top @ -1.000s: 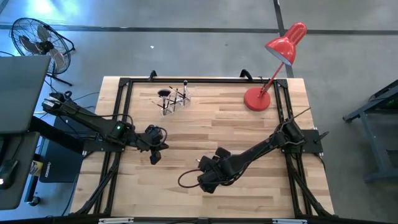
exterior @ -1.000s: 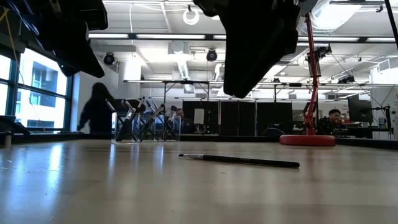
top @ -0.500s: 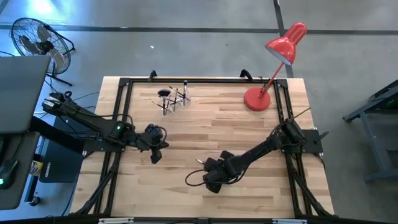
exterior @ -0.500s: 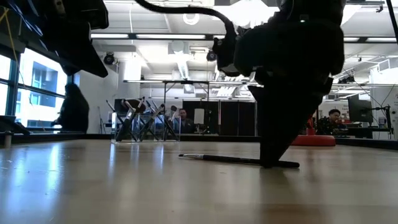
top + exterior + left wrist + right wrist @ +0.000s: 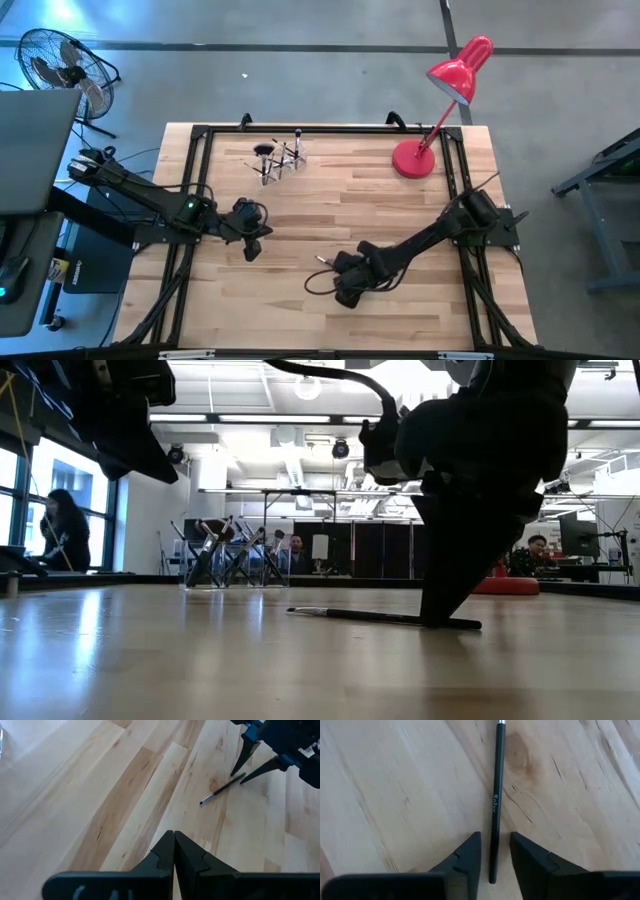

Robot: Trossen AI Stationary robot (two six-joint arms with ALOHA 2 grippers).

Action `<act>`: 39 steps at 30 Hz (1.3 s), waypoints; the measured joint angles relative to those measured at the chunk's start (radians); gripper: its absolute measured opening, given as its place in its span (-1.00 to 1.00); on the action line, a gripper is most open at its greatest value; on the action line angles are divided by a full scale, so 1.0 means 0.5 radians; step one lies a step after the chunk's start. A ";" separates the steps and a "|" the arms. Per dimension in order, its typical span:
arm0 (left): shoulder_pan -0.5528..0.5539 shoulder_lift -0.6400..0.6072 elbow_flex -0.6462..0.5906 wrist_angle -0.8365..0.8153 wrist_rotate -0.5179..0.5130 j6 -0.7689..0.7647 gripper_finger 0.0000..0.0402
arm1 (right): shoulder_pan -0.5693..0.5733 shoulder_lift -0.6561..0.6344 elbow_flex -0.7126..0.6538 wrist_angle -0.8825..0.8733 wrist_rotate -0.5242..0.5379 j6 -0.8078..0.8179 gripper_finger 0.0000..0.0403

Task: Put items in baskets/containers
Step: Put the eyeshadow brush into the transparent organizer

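While right claw (image 5: 494, 857) straddles brush (image 5: 496, 795) unclamped, left claw (image 5: 174, 851) together, bare wood around.

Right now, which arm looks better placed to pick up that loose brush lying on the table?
The right. Its gripper is down at the table with a finger on each side of the brush, not yet shut on it. The left gripper is shut and waits farther off.

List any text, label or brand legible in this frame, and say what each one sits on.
"Salve" or similar: light lettering along the dark handle of the makeup brush lying on the table between the right gripper's jaws; the letters are small, so the reading is uncertain.
No other text is readable in any view; nothing shows on the red lamp or the clear holder.
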 joint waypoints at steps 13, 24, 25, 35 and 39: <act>0.002 0.001 0.000 0.118 -0.054 0.114 -1.00 | 0.015 -0.074 -0.069 0.047 0.105 -0.634 -0.93; 0.003 0.025 0.000 0.121 -0.119 0.394 -0.85 | -0.113 -0.082 -0.068 0.059 0.044 -0.623 -0.97; 0.003 0.038 0.000 0.118 -0.143 0.406 -0.80 | -0.122 -0.082 -0.068 0.072 0.046 -0.624 -0.98; 0.003 0.458 -0.001 0.309 -0.197 0.585 -0.44 | -0.186 -0.081 -0.067 0.160 0.094 -0.661 -0.99; 0.004 0.671 -0.002 0.439 -0.070 0.661 -0.44 | -0.205 -0.081 -0.067 0.185 0.084 -0.660 -0.97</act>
